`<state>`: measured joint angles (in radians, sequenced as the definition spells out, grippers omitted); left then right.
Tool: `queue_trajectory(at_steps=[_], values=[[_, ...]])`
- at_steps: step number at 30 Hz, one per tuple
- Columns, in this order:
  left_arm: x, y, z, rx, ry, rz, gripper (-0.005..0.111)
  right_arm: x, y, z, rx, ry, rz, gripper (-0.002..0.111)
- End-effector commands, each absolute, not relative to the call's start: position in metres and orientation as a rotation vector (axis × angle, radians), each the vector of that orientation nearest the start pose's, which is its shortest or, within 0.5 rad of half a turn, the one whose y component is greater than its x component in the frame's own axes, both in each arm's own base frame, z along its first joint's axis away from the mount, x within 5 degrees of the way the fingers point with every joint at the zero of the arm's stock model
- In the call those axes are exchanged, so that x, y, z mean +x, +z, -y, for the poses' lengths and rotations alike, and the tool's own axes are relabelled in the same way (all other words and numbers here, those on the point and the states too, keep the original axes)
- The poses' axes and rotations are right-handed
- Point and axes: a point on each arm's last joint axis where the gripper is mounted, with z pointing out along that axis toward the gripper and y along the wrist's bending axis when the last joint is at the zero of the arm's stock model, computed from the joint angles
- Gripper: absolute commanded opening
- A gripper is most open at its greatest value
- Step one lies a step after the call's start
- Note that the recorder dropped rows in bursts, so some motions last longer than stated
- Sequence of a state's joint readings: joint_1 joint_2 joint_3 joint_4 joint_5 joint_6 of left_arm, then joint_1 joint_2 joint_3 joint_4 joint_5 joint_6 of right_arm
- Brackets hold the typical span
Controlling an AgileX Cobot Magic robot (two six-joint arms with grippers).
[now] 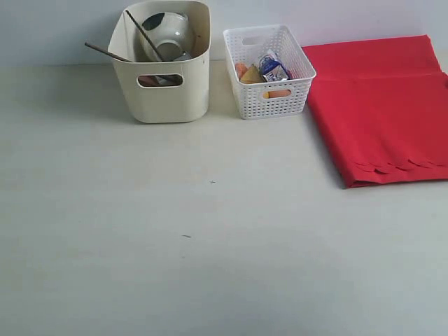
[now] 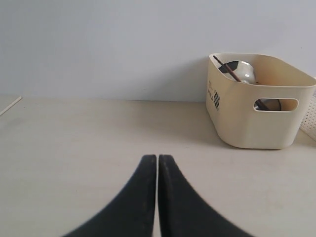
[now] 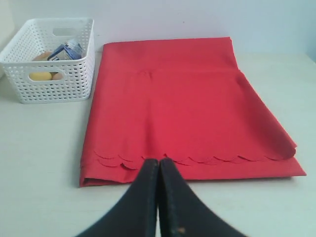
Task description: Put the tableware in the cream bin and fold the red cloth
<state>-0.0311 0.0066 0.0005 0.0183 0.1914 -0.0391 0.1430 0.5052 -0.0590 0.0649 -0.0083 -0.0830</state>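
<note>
Tableware [image 1: 171, 31] half-hidden in cream bin [image 1: 164, 103]; left end effector [image 2: 157, 158], right end effector [image 3: 158, 161] closed.

A pale off-white table [image 1: 210, 280] fills the exterior view, its matte top lit softly and evenly. Two tiny dark specks [image 1: 186, 236] sit near the table's middle. Behind the table's far edge rises a plain light blue-grey wall [image 1: 49, 28], meeting it in a straight line.
</note>
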Motion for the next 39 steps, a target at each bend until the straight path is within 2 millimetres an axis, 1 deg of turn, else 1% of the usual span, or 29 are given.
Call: queue_trajectory(at_steps=[1,7,11,13,14,15,17,19,39], values=[[0.056,0.196,0.001,-0.002,-0.041,-1.672,0.004,0.092,0.189,-0.014,-0.186,0.076,-1.821,0.000],[0.056,0.196,0.001,-0.002,-0.041,-1.672,0.004,0.086,0.195,-0.014,-0.158,0.095,-1.751,0.000],[0.056,0.196,0.001,-0.002,-0.041,-1.672,0.004,0.086,0.196,-0.013,-0.157,0.095,-1.749,0.000],[0.056,0.196,0.001,-0.002,-0.041,-1.672,0.004,0.083,0.200,-0.011,-0.137,0.082,-1.703,0.000],[0.056,0.196,0.001,-0.002,-0.041,-1.672,0.004,0.078,0.203,-0.008,-0.103,0.054,-1.663,0.000],[0.056,0.196,0.001,-0.002,-0.041,-1.672,0.004,0.069,0.204,-0.003,-0.058,0.017,-1.629,0.000],[0.056,0.196,0.001,-0.002,-0.041,-1.672,0.004,0.056,0.204,-0.001,-0.038,0.005,-1.581,0.000],[0.056,0.196,0.001,-0.002,-0.041,-1.672,0.004,0.056,0.202,-0.001,-0.037,0.003,-1.609,0.000],[0.056,0.196,0.001,-0.002,-0.041,-1.677,0.004,0.056,0.202,-0.001,-0.040,0.001,-1.609,0.000]])
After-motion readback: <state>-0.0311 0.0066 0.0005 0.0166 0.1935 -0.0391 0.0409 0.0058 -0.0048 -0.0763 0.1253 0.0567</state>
